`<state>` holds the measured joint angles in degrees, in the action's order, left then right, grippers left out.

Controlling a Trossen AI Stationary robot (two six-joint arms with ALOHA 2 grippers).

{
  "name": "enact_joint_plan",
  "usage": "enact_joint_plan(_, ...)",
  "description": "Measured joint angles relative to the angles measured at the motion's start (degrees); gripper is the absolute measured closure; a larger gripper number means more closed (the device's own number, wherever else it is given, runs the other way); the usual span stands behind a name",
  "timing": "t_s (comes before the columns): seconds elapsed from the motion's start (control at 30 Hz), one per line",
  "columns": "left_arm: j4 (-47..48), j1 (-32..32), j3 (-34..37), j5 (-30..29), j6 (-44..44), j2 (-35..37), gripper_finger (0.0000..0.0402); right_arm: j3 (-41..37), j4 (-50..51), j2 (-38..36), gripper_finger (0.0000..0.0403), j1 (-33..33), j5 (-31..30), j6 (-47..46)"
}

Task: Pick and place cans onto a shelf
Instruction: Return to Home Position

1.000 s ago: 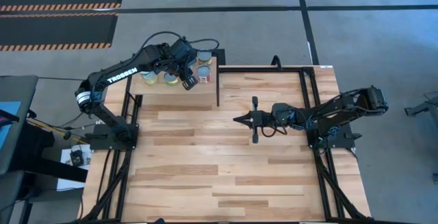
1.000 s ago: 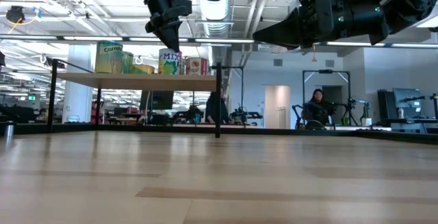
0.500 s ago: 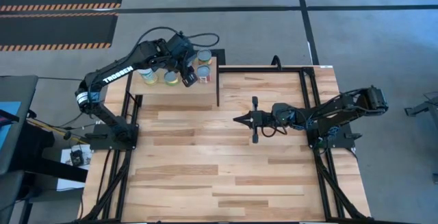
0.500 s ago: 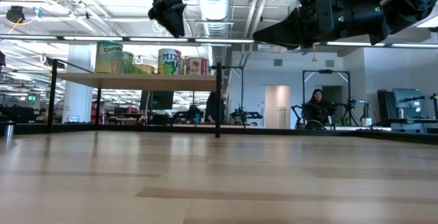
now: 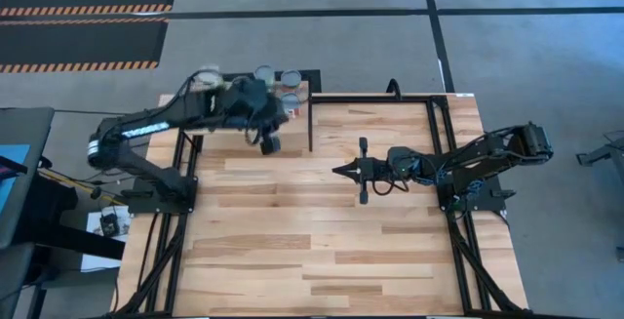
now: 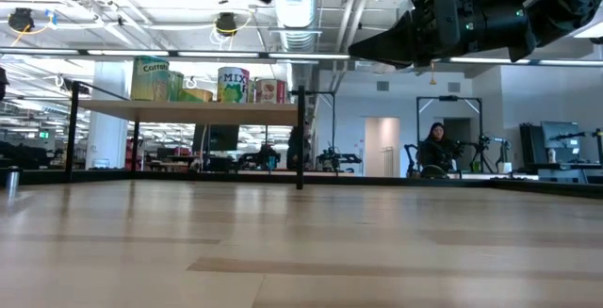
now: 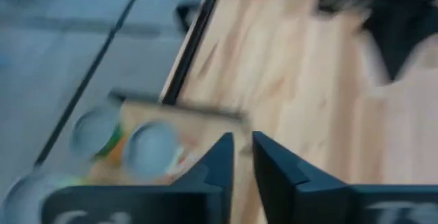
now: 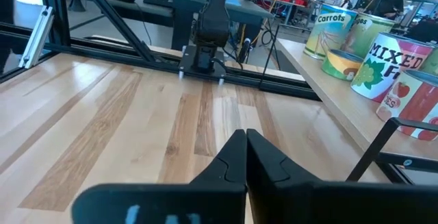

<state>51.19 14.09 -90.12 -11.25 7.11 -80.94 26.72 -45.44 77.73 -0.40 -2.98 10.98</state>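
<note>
Right gripper [image 5: 339, 171] waits over mid-desk [image 6: 301, 251], jaws closed, empty. Left gripper [image 5: 269, 143] has pulled up off the shelf [image 6: 188, 111] and is now high above its front right part. Its jaws are nearly shut with a narrow slit, nothing held. Cans [image 6: 234, 84] stand in two rows on the shelf top, none on the desk, so placing looks complete and the arm appears to be retracting. Low view gives can labels and a seated person [image 6: 435, 148] far behind. High view shows only a few lids, the arm covering the rest.

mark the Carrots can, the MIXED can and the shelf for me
Carrots can [image 6: 149, 77]: low view, on its label.
MIXED can [image 6: 233, 84]: low view, on its label.
shelf [image 6: 188, 109]: low view, on its front edge.
</note>
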Motion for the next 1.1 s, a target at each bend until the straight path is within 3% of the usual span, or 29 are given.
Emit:
enact_joint_plan(0.13, -14.4, -5.23, 12.33, 3.16, 0.74, 6.52, 0.0396, 0.0, 0.06, 0.0, 0.039, 0.04, 0.0, -0.04)
enact_joint_plan(0.33, -40.86, -11.19, 35.38, 12.35, 0.45, 16.33, 0.0395, -0.01, 0.05, -0.07, 0.0391, 1.14, 0.0, 0.04)
enact_joint_plan(0.5, -58.96, -14.91, 51.43, 12.87, -0.55, 21.65, 0.0399, -0.02, 0.02, -0.31, 0.0391, 0.97, 0.0, 0.0)
enact_joint_plan(0.67, -70.94, -15.57, 63.61, 12.5, -2.39, 27.13, 0.0398, -0.09, 2.06, -1.64, 0.0391, 0.66, 0.07, 0.88)
enact_joint_plan(0.8, -76.08, -15.37, 71.09, 12.51, -2.7, 32.29, 0.0398, -0.92, 5.11, -5.01, 0.0394, -0.18, 1.43, 0.88)
enact_joint_plan(0.93, -76.63, -14.87, 75.98, 12.33, -3.91, 38.18, 0.0397, -6.19, 1.6, -9.29, 0.0399, -1.94, 2.85, -0.34)
enact_joint_plan(1.1, -76.67, -14.21, 81.46, 11.85, -4.9, 46.92, 0.0397, -13.87, -1.45, -17.4, 0.04, -3.47, -0.99, -1.93)
